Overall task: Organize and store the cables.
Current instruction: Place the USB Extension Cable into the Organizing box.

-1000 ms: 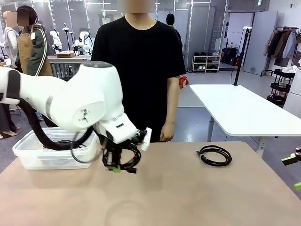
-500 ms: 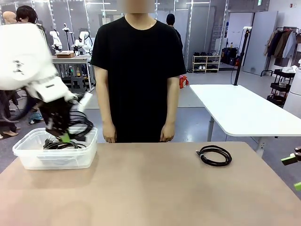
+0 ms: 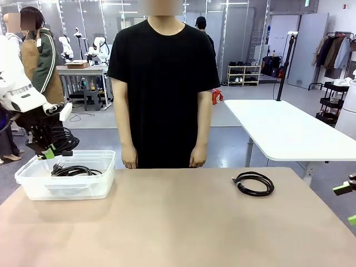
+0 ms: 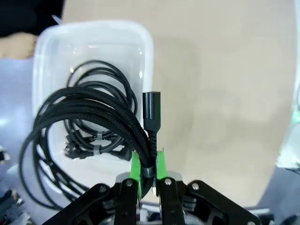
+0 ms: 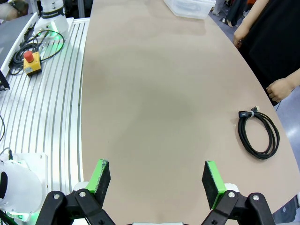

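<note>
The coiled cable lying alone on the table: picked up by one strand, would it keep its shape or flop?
Probably floppy: the similar cable pinched in the left end effector hangs in loose, spread loops. Likely light, being thin cord. The coiled cable lies flat, so it should slide rather than roll.

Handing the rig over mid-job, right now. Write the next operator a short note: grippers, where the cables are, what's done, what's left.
Left gripper: shut on a coiled cable, held in the air over the clear bin.
Right gripper: open and empty, over the table on its right side.
Done: the stored cables already lie in the clear bin.
Left: release the coiled cable into the bin, then probably fetch the last cable, which lies coiled on the table's right part. The person stands at the far side with hands down.
</note>
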`<state>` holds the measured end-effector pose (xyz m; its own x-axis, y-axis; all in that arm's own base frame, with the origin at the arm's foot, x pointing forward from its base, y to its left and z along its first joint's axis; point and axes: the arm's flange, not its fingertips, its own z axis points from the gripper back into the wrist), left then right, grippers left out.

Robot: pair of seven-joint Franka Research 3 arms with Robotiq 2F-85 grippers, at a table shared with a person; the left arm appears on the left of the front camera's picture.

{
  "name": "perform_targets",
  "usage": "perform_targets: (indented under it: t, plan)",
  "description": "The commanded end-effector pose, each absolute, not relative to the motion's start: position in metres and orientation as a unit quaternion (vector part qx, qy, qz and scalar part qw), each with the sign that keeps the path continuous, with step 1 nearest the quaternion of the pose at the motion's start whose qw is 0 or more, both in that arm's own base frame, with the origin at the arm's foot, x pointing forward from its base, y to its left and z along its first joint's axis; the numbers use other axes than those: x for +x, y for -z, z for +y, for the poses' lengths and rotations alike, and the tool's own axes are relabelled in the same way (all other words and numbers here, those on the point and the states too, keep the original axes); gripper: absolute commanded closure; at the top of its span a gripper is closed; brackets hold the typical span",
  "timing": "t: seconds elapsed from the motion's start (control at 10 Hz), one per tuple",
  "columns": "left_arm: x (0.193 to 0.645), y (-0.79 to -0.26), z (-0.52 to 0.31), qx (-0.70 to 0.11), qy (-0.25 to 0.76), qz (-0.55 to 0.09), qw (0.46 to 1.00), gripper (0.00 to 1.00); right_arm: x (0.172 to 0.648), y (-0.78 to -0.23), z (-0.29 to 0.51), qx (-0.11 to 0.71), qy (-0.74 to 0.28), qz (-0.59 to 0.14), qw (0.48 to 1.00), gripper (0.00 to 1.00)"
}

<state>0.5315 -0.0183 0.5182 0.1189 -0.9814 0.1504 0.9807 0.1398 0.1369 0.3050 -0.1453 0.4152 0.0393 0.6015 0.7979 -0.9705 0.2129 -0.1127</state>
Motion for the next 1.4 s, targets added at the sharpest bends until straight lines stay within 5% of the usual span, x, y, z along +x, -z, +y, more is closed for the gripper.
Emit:
perform_targets:
  t: [0.0,1.1,1.2,1.3]
  plan:
    - [0.557,-0.517,-0.023,-0.01,0.639,-0.108,0.761,0.85,0.306,-0.417,-0.146,0.243,-0.58,-0.389,0.673,0.0]
    - [0.619,-0.421,-0.024,-0.046,0.593,0.004,0.804,0.85,0.306,-0.417,-0.146,0.243,-0.58,-0.389,0.673,0.0]
    - [0.62,-0.422,-0.023,-0.044,0.591,0.004,0.806,0.63,0.306,-0.417,-0.146,0.243,-0.58,-0.389,0.673,0.0]
    - [0.621,-0.423,-0.022,-0.042,0.59,0.002,0.806,0.58,0.306,-0.417,-0.146,0.243,-0.58,-0.389,0.673,0.0]
